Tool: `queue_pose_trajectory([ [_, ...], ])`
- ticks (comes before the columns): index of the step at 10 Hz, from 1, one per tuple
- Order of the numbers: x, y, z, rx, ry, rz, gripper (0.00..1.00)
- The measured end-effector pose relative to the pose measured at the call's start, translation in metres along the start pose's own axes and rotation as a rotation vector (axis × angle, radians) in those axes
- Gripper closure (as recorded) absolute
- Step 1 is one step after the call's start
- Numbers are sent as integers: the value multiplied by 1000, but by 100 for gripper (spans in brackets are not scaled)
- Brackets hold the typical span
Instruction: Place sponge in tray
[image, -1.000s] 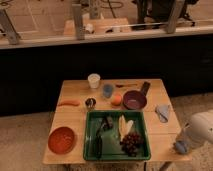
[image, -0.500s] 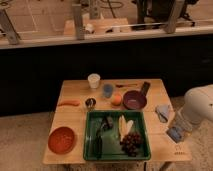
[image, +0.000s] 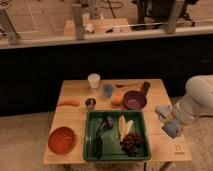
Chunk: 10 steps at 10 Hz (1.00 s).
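Observation:
A pale blue-grey sponge (image: 162, 111) lies on the wooden table (image: 70, 117) near its right edge, just right of the green tray (image: 116, 154). The tray sits at the table's front middle and holds a black brush (image: 101, 132), a banana (image: 124, 124) and dark grapes (image: 132, 142). My white arm (image: 196, 100) comes in from the right. Its gripper (image: 171, 129) hangs well above the table's right edge, just in front of and slightly right of the sponge.
Behind the tray stand a purple bowl (image: 134, 100), an orange (image: 116, 100), a blue cup (image: 107, 90), a white cup (image: 93, 80) and a small tin (image: 90, 103). A carrot (image: 69, 103) and an orange bowl (image: 62, 140) lie at the left.
My arm has moved up and left from the table's front right corner, bringing the gripper close to the sponge. The sponge and the other things have not moved.

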Motion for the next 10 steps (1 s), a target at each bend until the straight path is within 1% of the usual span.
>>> queue_pose_trajectory([
  [5,0,-1,1,0,-1,-1,100],
  [6,-5,-2,1,-4,0,-18,100],
  [7,-13,-8,1,-11,4,-50,100],
  [8,-22,-17,2,-9,11,-82,100],
  [9,-37,-27,4,-17,19,-120,100],
  [10,-58,-44,7,-21,29,-168,100],
])
